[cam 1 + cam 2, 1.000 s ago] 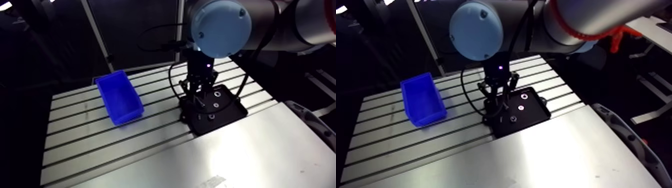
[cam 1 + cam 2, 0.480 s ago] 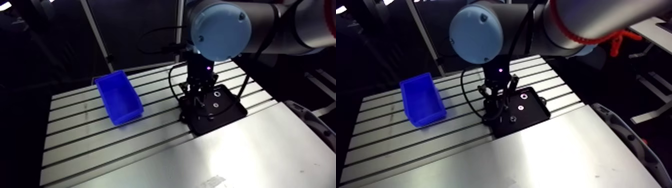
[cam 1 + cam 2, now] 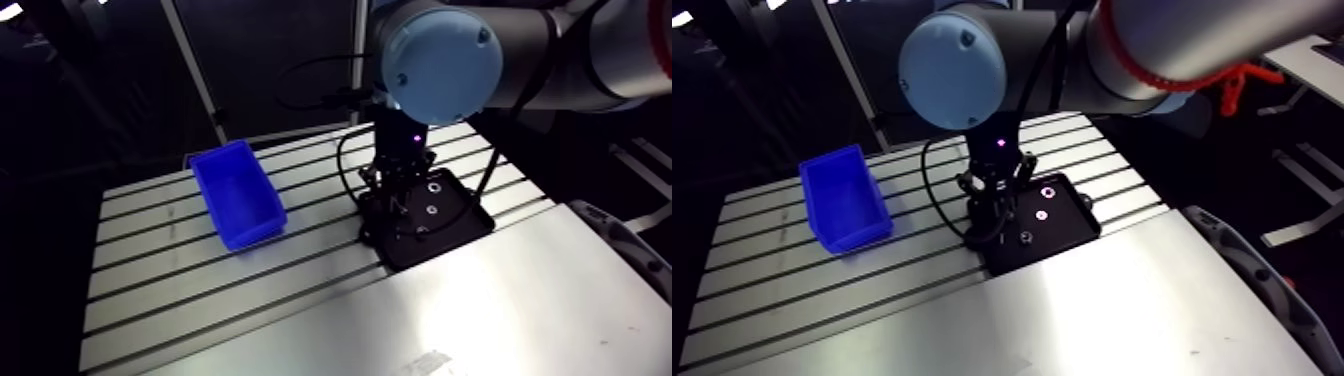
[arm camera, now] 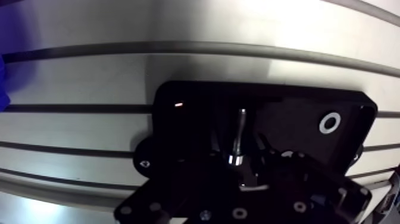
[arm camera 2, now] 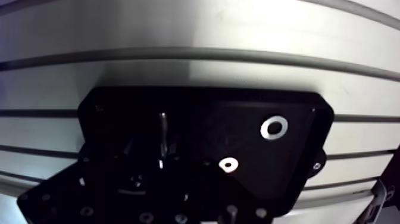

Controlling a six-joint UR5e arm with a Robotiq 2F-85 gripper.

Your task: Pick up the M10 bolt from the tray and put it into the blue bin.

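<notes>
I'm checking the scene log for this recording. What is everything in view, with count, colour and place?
slotted aluminium table: one, silver, under everything
blue plastic bin: one, blue, on the table, apart from the tray
flat black tray: one, black, on the table under the gripper
shiny metal bolt: one, silver, lying in the tray under the gripper
large silver ring: one, silver, in the tray, away from the bolt
small silver ring: one, silver, in the tray, nearer the bolt
small dark part: one, in the tray beside the gripper, too small to identify
robot arm: one, grey with light-blue joint caps, above the tray
gripper: one, black, low over the tray
</notes>
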